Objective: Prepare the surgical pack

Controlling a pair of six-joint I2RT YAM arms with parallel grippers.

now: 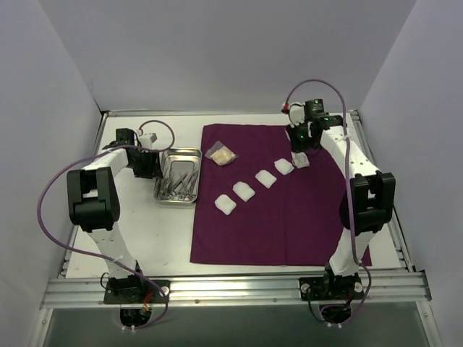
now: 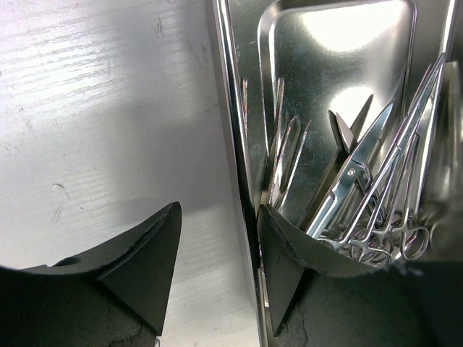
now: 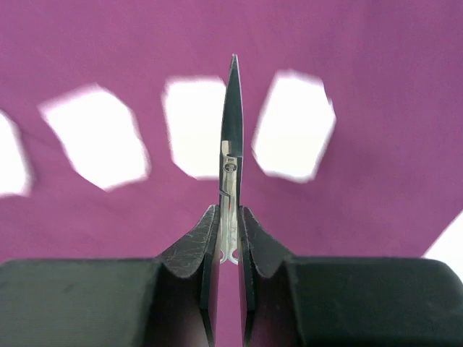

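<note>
The dark purple cloth lies spread at the centre right. Several white gauze pads lie in a diagonal row on it. The steel tray stands left of the cloth with several scissor-like instruments inside. My left gripper is open at the tray's left side. In the left wrist view, the gripper straddles the tray's rim, one finger inside next to the instruments. My right gripper hovers over the cloth's far right. In the right wrist view, it is shut on thin steel scissors, above gauze pads.
A small clear packet with yellowish contents lies on the cloth's far left corner. The white table is framed by a metal rail at the near edge, with walls on three sides.
</note>
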